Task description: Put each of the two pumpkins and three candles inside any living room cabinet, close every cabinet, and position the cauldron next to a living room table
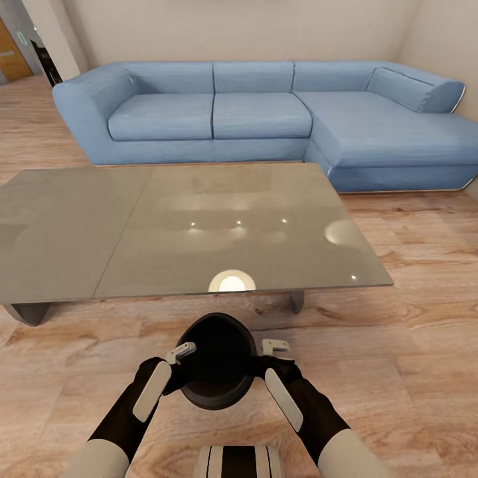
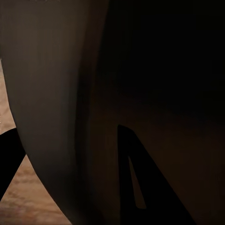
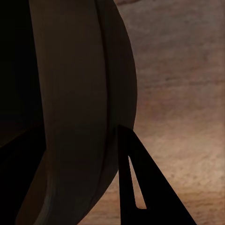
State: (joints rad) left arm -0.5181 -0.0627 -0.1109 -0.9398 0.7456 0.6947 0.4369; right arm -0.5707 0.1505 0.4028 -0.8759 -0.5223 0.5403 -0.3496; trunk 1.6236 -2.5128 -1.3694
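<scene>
- Two grippers flank one black cauldron (image 1: 219, 362), which sits low in the head view, at 6 o'clock from the table's centre and just short of the table's near edge.
- The cauldron is round and dark, its open mouth facing up and its inside black; whether it rests on the floor or is lifted cannot be told.
- The left gripper (image 1: 178, 357) is at the cauldron's 9 o'clock side, its pale finger tip lying on the rim. In the left wrist view the cauldron's wall (image 2: 56, 103) runs between the two dark fingers (image 2: 140, 187), so the jaws straddle the rim, closed onto the cauldron.
- The right gripper (image 1: 273, 350) is at the cauldron's 3 o'clock side. In the right wrist view the wall (image 3: 79, 117) likewise lies between the fingers (image 3: 145, 187), one inside and one outside, gripping the cauldron.
- Both black forearms come up from 6 o'clock, with the robot's trunk (image 1: 239, 461) between them.
- The table (image 1: 199, 226) is a low, grey, glossy slab in two panels, with light spots reflected on it; it lies at 12 o'clock from the cauldron.
- A blue corner sofa (image 1: 265, 113) stands beyond the table, its long part at 2 o'clock.
- The floor (image 1: 411, 358) is light wood planks.
</scene>
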